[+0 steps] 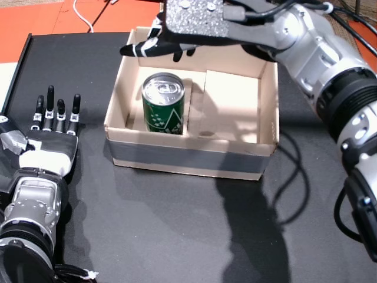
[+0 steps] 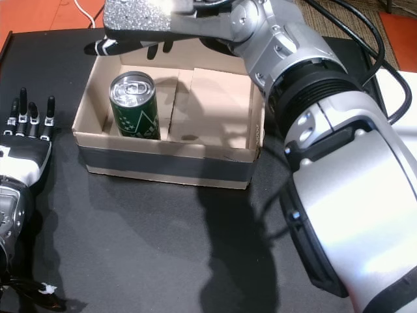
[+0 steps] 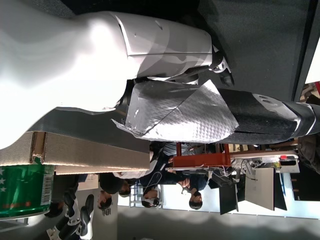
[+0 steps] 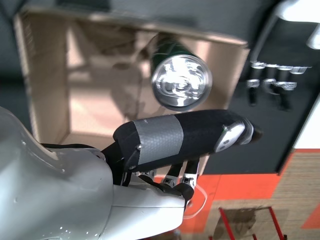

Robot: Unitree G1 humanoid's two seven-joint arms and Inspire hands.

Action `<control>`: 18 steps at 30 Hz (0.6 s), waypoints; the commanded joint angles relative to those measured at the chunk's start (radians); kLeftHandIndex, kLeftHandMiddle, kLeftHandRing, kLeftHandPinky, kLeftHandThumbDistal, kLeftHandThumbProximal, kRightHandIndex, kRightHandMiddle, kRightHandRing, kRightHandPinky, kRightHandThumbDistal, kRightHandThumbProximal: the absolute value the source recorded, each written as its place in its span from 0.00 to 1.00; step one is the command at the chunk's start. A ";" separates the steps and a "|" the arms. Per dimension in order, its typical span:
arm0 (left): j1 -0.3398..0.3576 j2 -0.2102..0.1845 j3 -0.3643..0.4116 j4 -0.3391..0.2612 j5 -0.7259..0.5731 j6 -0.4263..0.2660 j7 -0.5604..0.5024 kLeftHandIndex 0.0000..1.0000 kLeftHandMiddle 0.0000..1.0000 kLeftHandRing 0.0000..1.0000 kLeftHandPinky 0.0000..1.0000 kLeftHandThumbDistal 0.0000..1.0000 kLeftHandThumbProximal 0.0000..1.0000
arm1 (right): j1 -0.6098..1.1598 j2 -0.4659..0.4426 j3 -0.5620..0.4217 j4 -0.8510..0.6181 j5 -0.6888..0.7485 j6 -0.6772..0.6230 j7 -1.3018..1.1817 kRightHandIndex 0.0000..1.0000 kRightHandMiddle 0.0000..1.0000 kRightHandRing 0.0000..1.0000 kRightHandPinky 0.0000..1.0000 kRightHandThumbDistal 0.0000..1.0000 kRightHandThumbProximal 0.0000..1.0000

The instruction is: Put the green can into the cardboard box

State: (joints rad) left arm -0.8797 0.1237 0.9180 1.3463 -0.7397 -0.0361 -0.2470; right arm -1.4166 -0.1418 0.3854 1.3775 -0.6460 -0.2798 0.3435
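Observation:
The green can (image 1: 164, 104) (image 2: 135, 106) stands upright inside the cardboard box (image 1: 177, 150) (image 2: 163, 155), in its left part, silver top up. In the right wrist view the can (image 4: 180, 80) is seen from above, apart from the fingers. My right hand (image 1: 177, 32) (image 2: 140, 26) hovers above the box's far left corner, open, holding nothing, fingers (image 4: 190, 135) stretched out over the can. My left hand (image 1: 53, 132) (image 2: 26, 137) lies flat and open on the black table, left of the box. The left wrist view shows the can (image 3: 22, 192) behind the box wall.
The black table (image 1: 177, 230) extends in front of and around the box. Orange floor (image 1: 100, 15) and a white cable (image 1: 82, 15) lie beyond its far edge. People stand in the background of the left wrist view.

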 commanded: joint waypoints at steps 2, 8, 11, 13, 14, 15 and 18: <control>0.018 0.004 0.007 0.008 0.000 0.007 0.025 0.56 0.24 0.44 0.94 0.99 0.98 | -0.030 -0.028 -0.001 -0.030 0.003 -0.115 -0.146 0.69 0.72 0.75 0.79 0.80 0.63; 0.022 0.010 0.004 0.008 0.007 0.012 0.010 0.56 0.22 0.41 0.91 0.97 0.97 | -0.011 -0.091 0.089 -0.063 -0.122 -0.229 -0.697 0.71 0.78 0.85 0.89 0.80 0.70; 0.021 0.012 0.003 0.008 0.008 0.014 0.007 0.57 0.24 0.44 0.96 0.99 0.99 | -0.005 -0.130 0.105 -0.077 -0.151 -0.263 -0.866 0.74 0.78 0.85 0.89 0.76 0.66; 0.022 0.016 0.004 0.008 0.005 0.024 0.002 0.58 0.26 0.46 0.99 1.00 0.99 | 0.001 -0.158 0.111 -0.089 -0.157 -0.291 -0.936 0.73 0.77 0.85 0.89 0.75 0.64; 0.023 0.017 0.004 0.008 0.005 0.026 0.001 0.59 0.26 0.47 1.00 0.99 0.99 | 0.006 -0.174 0.115 -0.098 -0.160 -0.304 -0.967 0.71 0.77 0.85 0.89 0.77 0.68; 0.023 0.017 0.005 0.008 0.005 0.023 0.004 0.59 0.25 0.46 0.99 0.97 0.98 | 0.012 -0.190 0.117 -0.107 -0.162 -0.319 -0.988 0.71 0.77 0.85 0.90 0.77 0.72; 0.023 0.015 0.003 0.007 0.009 0.009 0.016 0.58 0.24 0.44 0.96 0.93 0.98 | 0.044 -0.247 0.117 -0.149 -0.158 -0.359 -1.011 0.71 0.78 0.85 0.89 0.84 0.77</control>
State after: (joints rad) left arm -0.8823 0.1344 0.9203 1.3468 -0.7393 -0.0201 -0.2416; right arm -1.3998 -0.3609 0.4973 1.2469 -0.7994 -0.6213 -0.6549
